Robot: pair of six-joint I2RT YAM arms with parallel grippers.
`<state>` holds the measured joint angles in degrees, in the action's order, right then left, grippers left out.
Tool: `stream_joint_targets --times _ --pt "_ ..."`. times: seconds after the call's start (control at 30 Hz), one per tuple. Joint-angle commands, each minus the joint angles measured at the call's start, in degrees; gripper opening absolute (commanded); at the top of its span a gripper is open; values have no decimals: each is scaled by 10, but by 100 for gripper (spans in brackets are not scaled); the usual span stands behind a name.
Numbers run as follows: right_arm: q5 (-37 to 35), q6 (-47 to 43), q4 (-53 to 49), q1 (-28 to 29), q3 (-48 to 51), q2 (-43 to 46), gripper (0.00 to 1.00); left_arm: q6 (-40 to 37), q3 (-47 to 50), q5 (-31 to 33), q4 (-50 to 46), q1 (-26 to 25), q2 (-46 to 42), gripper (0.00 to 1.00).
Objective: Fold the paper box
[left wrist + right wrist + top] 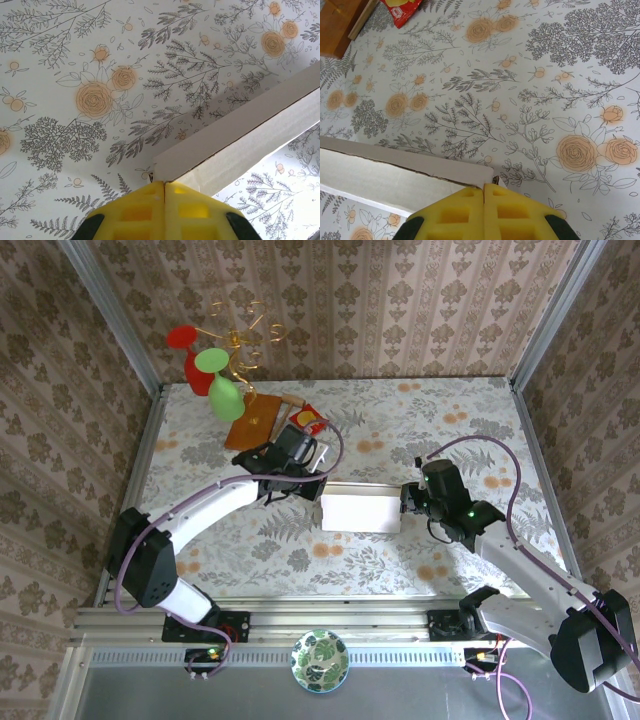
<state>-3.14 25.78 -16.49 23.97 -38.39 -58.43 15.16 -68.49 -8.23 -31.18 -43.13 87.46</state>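
Top view: table (440,420) w/ pale floral cloth, boxed in by damask-papered walls (400,300) and metal rails. Paper box (360,512) is held up over table centre, between the two arms. Left gripper (318,483) sits at its far-left corner, right gripper (405,502) at its right end. In both wrist views the yellow pads are pressed together, tips touching a box corner. Can't tell if any card edge is pinched. Far-left corner holds a wooden board (253,421), a red packet (308,421) and a red-green ornament (215,370). Board partly hidden by the ornament; box cut off at frame edge in both wrist views.
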Motion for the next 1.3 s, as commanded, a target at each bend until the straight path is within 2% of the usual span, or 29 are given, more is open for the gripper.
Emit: stream_joint_targets --times 0.0,0.27,0.5,0.7,1.1,1.27 --pt "-21 7 -16 -1 11 9 0 0 28 30 -65 -3 -1 0" --pt "-21 7 -17 -1 7 9 0 43 -27 -10 -80 14 -2 2" --pt "-24 6 -16 -1 0 11 0 114 -63 -96 -92 52 8 5" --pt "-21 7 -11 -1 -3 8 0 115 -72 -113 -110 66 12 18" --pt "-20 9 -12 -1 -2 7 0 118 -93 -140 -114 57 28 26" --pt "-20 10 -12 -1 -1 7 0 111 -96 -125 -124 50 29 27"
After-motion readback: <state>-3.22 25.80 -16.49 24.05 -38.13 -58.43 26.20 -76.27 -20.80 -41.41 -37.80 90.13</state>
